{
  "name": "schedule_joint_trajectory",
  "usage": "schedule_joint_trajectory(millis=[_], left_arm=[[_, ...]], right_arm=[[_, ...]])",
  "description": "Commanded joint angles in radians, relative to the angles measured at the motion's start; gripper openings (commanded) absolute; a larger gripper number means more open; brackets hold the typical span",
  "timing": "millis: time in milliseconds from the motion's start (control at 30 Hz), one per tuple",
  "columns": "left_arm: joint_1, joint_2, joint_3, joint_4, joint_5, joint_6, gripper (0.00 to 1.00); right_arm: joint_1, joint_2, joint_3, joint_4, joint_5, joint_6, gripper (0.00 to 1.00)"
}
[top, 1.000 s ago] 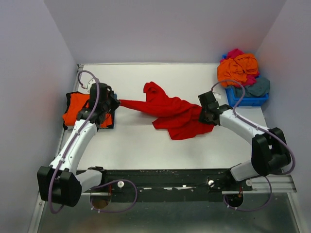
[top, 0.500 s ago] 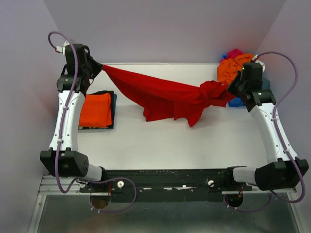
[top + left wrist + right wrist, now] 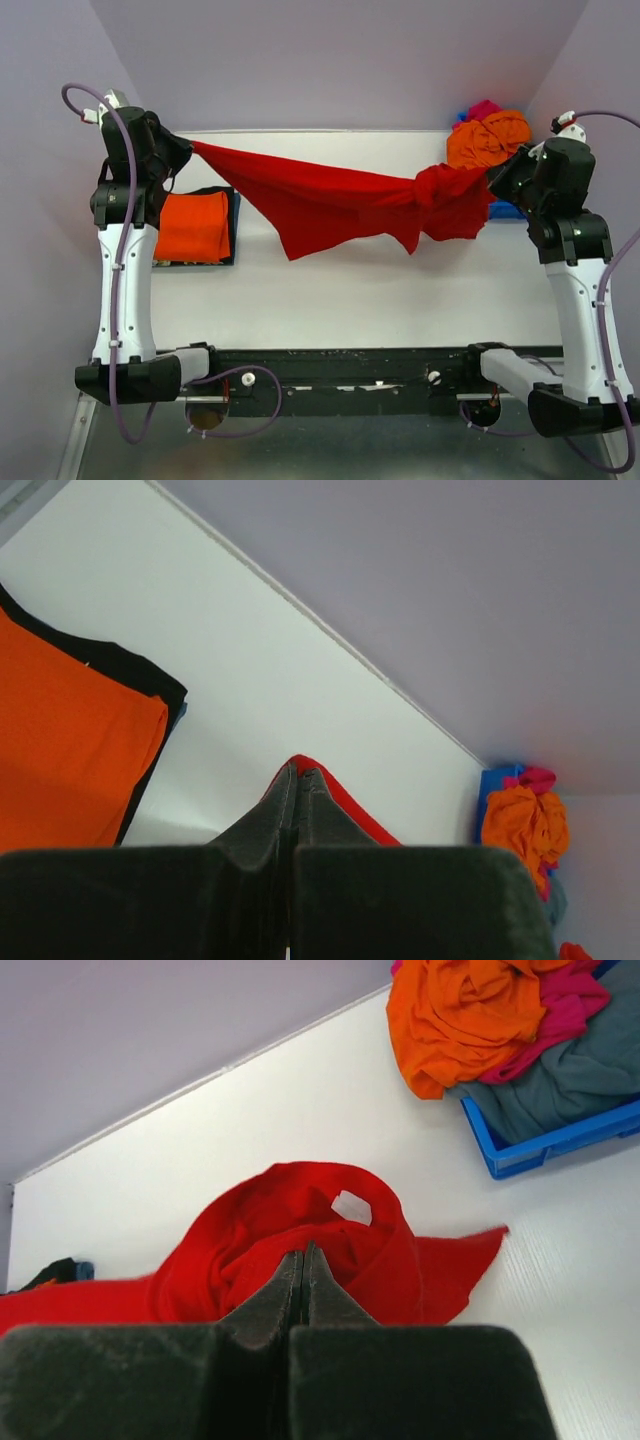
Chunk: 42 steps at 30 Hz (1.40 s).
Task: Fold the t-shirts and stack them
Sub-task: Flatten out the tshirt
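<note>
The red t-shirt hangs stretched in the air between both grippers, above the white table. My left gripper is shut on its left end; red cloth shows past the closed fingertips. My right gripper is shut on the bunched right end, where the collar with its white label shows. A folded orange t-shirt lies on a black one at the left. Orange, magenta and grey-blue t-shirts are piled in the bin.
A blue plastic bin stands at the back right corner of the table, partly behind the right arm. Purple-grey walls close in the back and both sides. The arm bases sit on the black rail at the near edge.
Both arms have risen and spread further apart, lifting the red t-shirt off the table and pulling it tauter between them.
</note>
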Motion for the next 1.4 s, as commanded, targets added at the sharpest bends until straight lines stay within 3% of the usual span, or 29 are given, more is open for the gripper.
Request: schedule_joint_trajectory(millis=[0, 133, 200, 367, 433, 467, 533, 700, 833, 1000, 1167, 1367], left_arm=[[0.009, 0.017, 0.066, 0.024, 0.057, 0.000, 0.00], [0.009, 0.146, 0.162, 0.059, 0.071, -0.040, 0.00], [0.009, 0.256, 0.283, 0.045, 0.077, -0.058, 0.00], [0.012, 0.603, 0.922, -0.134, 0.178, -0.095, 0.00], [0.021, 0.651, 1.012, -0.125, 0.215, -0.123, 0.00], [0.028, 0.634, 0.990, -0.101, 0.226, -0.132, 0.00], [0.038, 0.556, 0.807, -0.015, 0.264, -0.149, 0.00], [0.042, 0.290, 0.196, 0.220, 0.272, -0.177, 0.00], [0.044, 0.128, -0.099, 0.300, 0.214, -0.154, 0.00], [0.042, 0.082, -0.193, 0.301, 0.189, -0.117, 0.00], [0.039, 0.088, -0.325, 0.406, 0.206, -0.141, 0.00], [0.036, 0.218, -0.126, 0.346, 0.145, -0.134, 0.00]], right_arm=[[-0.012, 0.015, 0.011, -0.006, -0.071, -0.011, 0.01], [-0.012, 0.124, 0.068, 0.013, -0.164, 0.017, 0.01], [-0.012, 0.214, 0.156, 0.018, -0.207, 0.023, 0.01], [-0.016, 0.452, 0.586, -0.089, -0.299, 0.023, 0.01], [-0.016, 0.494, 0.736, -0.117, -0.347, 0.022, 0.01], [-0.018, 0.501, 0.770, -0.132, -0.350, 0.023, 0.01], [-0.018, 0.478, 0.755, -0.138, -0.339, 0.026, 0.01], [-0.024, 0.318, 0.317, -0.033, -0.303, 0.028, 0.01], [-0.044, 0.210, -0.002, 0.061, -0.283, 0.033, 0.01], [-0.070, 0.198, -0.079, 0.067, -0.255, 0.019, 0.01], [-0.078, 0.279, -0.087, 0.104, -0.218, 0.037, 0.01], [-0.081, 0.552, 0.267, -0.006, -0.201, 0.026, 0.02]])
